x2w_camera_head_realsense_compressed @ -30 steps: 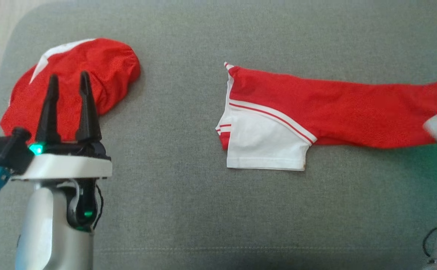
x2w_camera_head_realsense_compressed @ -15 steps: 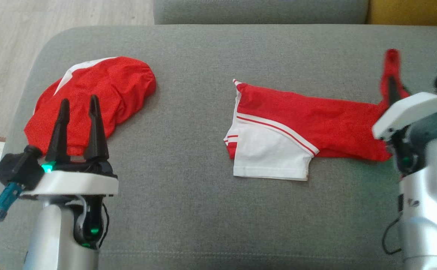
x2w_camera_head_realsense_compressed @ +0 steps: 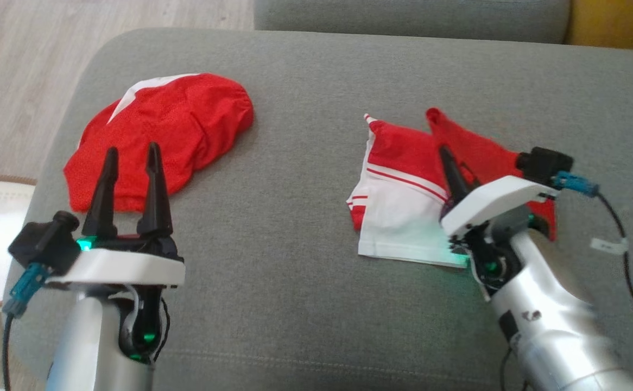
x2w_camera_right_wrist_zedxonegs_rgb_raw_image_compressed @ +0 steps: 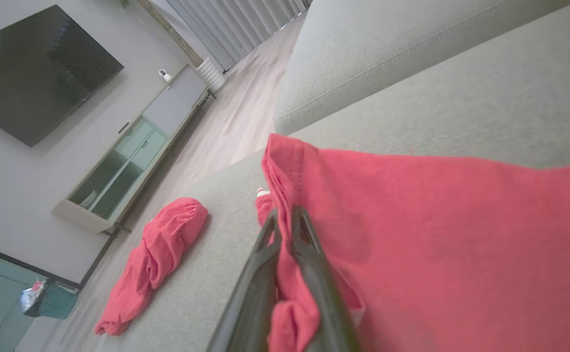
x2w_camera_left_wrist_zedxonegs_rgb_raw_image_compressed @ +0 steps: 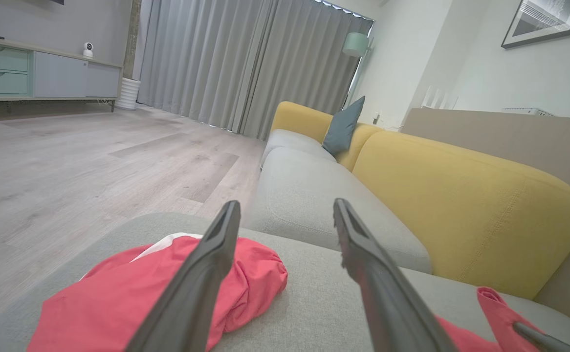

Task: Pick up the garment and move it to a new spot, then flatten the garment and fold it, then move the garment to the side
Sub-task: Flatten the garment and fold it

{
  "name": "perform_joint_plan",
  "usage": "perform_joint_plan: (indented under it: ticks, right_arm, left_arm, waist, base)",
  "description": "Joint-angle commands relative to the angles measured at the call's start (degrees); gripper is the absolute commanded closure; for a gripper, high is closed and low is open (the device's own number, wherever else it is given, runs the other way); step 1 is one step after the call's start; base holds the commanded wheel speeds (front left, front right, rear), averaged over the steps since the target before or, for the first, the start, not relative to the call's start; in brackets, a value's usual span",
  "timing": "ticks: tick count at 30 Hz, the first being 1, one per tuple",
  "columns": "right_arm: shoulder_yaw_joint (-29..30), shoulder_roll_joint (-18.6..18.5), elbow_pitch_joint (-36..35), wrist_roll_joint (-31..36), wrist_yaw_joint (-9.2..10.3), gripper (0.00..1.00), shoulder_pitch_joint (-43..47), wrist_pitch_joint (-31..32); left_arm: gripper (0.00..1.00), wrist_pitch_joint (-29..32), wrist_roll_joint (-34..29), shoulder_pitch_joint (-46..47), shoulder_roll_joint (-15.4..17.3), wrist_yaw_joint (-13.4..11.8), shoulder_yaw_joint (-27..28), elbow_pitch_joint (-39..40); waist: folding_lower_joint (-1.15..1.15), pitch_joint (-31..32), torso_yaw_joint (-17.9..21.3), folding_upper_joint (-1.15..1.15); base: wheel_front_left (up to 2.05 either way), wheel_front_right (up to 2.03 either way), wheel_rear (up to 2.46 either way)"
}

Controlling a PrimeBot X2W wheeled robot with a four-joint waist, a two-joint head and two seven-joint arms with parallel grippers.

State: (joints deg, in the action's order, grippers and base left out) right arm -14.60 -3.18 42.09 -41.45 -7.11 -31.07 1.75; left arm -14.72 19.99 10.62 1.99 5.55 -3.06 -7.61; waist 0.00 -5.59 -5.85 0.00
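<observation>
grey sofa seat (x2w_camera_head_realsense_compressed: 305, 304), yellow backrest (x2w_camera_left_wrist_zedxonegs_rgb_raw_image_compressed: 461, 205), teal cushion (x2w_camera_left_wrist_zedxonegs_rgb_raw_image_compressed: 342, 128), grey curtains (x2w_camera_left_wrist_zedxonegs_rgb_raw_image_compressed: 246, 63), wall TV (x2w_camera_right_wrist_zedxonegs_rgb_raw_image_compressed: 40, 68), mint sideboard (x2w_camera_right_wrist_zedxonegs_rgb_raw_image_compressed: 119, 166), wood floor (x2w_camera_left_wrist_zedxonegs_rgb_raw_image_compressed: 70, 161)

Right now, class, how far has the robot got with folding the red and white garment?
Done: the garment lies on the cushion, its white part flat. In hand: the right gripper, shut on its red end, holds it raised above the rest. Still to do: lay the fold down, then move it aside.

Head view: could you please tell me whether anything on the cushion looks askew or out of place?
The garment is askew: its red end, pinched in the shut right tool, crosses it at a slant, not square with the white half. A red heap sits crumpled at the left of the cushion.
</observation>
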Motion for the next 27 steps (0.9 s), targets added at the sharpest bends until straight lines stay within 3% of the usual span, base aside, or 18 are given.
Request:
perform_joint_plan:
  ticks: [1,12,13,14,20,27]
  right_arm:
    - [-3.6,0.3,-0.1,-3.2,-0.37,1.00,-4.1,-2.4]
    - [-26.6,0.3,14.5,-24.3,-0.37,1.00,-12.2,-14.2]
    - [-28.4,0.3,15.6,-25.2,-0.37,0.08,-12.8,-14.7]
    - [-29.9,0.3,16.1,-26.5,-0.37,0.00,-13.2,-15.1]
    - [-40.8,0.3,12.7,-34.9,-0.37,0.00,-14.7,-16.4]
    - [-42.9,0.3,13.6,-37.1,-0.37,0.00,-19.4,-16.7]
  left_arm:
    - [0.00,-0.3,0.3,1.2,0.9,-0.1,1.2,1.6]
    - [0.00,-0.3,0.8,2.0,0.9,-0.4,-0.3,0.9]
    - [0.00,-0.3,0.9,2.0,0.9,-0.4,-0.3,0.8]
    - [0.00,-0.3,0.9,2.0,0.9,-0.4,-0.2,0.7]
    - [0.00,-0.3,0.7,1.8,0.9,-0.6,0.4,0.8]
    - [0.00,-0.3,0.6,1.4,0.9,-0.7,0.9,1.7]
  waist:
    - [0.00,-0.2,-0.7,0.00]
    - [0.00,-1.6,-4.5,0.00]
    - [0.00,-1.7,-4.6,0.00]
    - [0.00,-1.7,-4.7,0.00]
    - [0.00,-1.4,-3.3,0.00]
    - [0.00,-0.5,-0.2,0.00]
  base:
    - [0.00,0.00,0.00]
    - [0.00,0.00,0.00]
    - [0.00,0.00,0.00]
    - [0.00,0.00,0.00]
    - [0.00,0.00,0.00]
    - [0.00,0.00,0.00]
